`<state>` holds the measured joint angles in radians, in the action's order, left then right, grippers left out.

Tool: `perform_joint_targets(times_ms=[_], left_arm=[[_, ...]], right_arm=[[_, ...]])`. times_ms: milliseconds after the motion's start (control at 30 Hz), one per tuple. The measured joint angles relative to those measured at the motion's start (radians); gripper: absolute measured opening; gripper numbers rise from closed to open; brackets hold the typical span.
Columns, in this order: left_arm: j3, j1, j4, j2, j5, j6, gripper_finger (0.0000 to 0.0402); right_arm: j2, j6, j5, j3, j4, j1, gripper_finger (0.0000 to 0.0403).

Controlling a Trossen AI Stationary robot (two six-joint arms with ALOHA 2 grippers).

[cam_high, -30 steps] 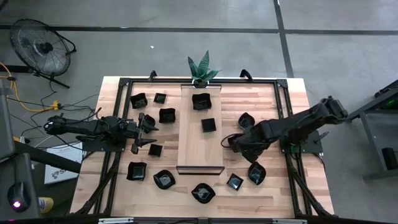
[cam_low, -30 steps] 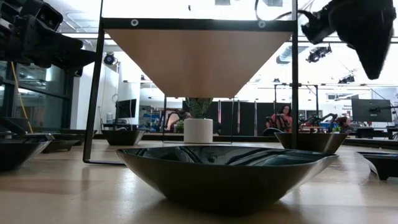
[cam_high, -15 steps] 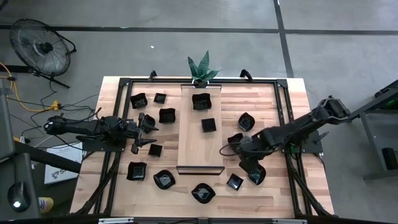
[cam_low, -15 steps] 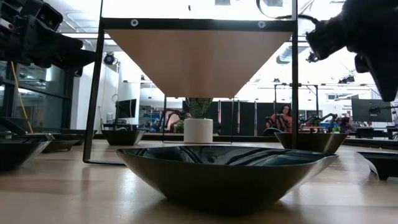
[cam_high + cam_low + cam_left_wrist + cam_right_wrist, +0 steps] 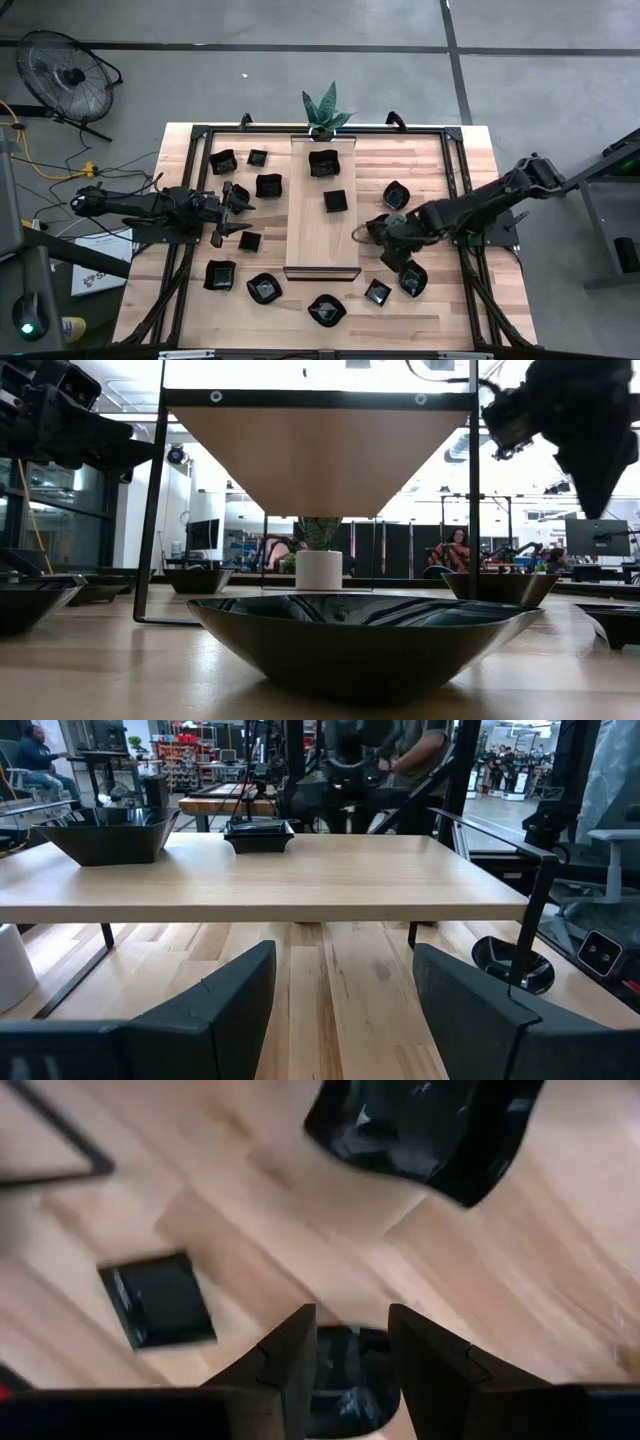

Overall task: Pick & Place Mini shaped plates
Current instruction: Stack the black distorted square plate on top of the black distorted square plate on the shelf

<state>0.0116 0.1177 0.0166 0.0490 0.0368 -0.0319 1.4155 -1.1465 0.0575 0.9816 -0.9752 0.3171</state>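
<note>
Right claw (image 5: 392,258) angled down (fingers apart).

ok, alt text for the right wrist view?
The right tool, fingers open, points down at a pale wooden table, a black plate showing between the fingers. A wavy-rimmed black plate and a small square plate lie nearby.

The long raised wooden board (image 5: 322,205) fills the table's middle, with two black plates (image 5: 335,201) on it. Bare wood lies just right of the board's near end. Further right the way is crowded: the right gripper (image 5: 372,232) hangs over small plates (image 5: 412,277), and black frame rails (image 5: 456,165) border both sides
</note>
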Motion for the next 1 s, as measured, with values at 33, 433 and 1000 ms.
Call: perform_joint_targets(times_ms=[33,433,1000], left_arm=[[0.000,0.000,0.000,0.000,0.000,0.000,0.0234],[0.000,0.000,0.000,0.000,0.000,0.000,0.0234],[0.000,0.000,0.000,0.000,0.000,0.000,0.0234]], right_arm=[[0.000,0.000,-0.003,0.000,-0.004,-0.019,0.0122],[0.001,-0.032,-0.075,-0.057,-0.104,-0.201,0.0122],[0.001,0.029,-0.074,-0.181,0.084,-0.285,0.0122]])
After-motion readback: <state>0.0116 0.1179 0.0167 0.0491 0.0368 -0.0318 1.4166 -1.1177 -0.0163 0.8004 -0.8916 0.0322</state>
